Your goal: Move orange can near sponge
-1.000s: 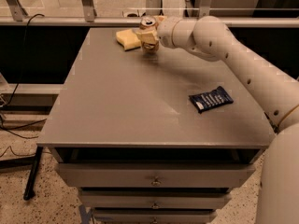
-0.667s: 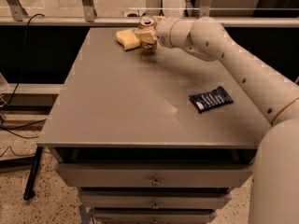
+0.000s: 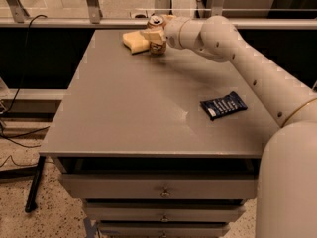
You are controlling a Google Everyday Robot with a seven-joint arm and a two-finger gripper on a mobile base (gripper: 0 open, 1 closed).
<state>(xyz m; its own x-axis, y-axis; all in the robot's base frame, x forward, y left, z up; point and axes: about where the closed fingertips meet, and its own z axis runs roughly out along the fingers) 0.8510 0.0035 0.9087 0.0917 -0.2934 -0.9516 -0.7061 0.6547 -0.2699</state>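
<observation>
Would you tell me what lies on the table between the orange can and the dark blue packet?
Only bare table top, as the camera view shows; the gripper is releasing the orange can beside the sponge.

Grey table [image 3: 129, 108] with drawers underneath. Up at the far edge there's the sponge [image 3: 133, 40], and the orange can [image 3: 158, 47] is right beside it, with the gripper [image 3: 156, 27] at the can. A dark blue packet [image 3: 224, 105] lies flat near the right edge, well apart from those two.
</observation>
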